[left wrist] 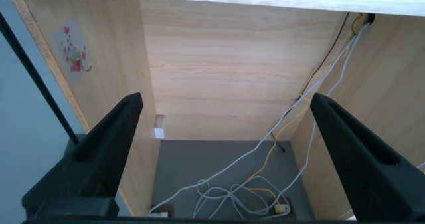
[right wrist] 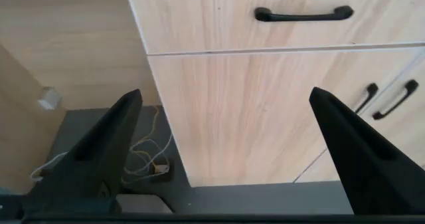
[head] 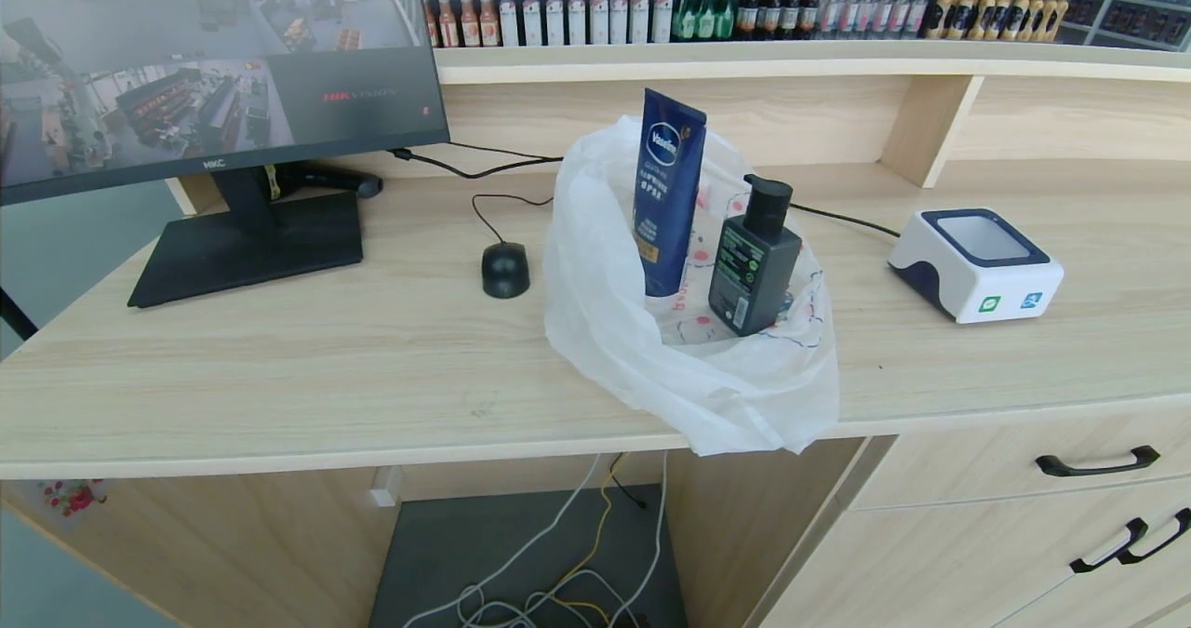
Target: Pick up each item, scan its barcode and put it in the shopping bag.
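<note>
A white plastic shopping bag [head: 651,358] lies open on the counter's middle, hanging slightly over the front edge. Inside it stand a tall dark blue lotion tube [head: 668,191] and a dark grey pump bottle [head: 754,260], both upright. The white and navy barcode scanner [head: 974,262] sits to the bag's right. My left gripper [left wrist: 226,117] is open below the counter, facing the kneehole and its cables. My right gripper [right wrist: 226,111] is open too, low in front of the drawer fronts [right wrist: 265,71].
A monitor [head: 214,60] on a black stand fills the counter's left, with a black mouse [head: 505,269] and its cable beside the bag. A raised shelf [head: 800,60] runs along the back. Loose cables [head: 577,563] hang under the counter; drawers with black handles [head: 1098,465] are at right.
</note>
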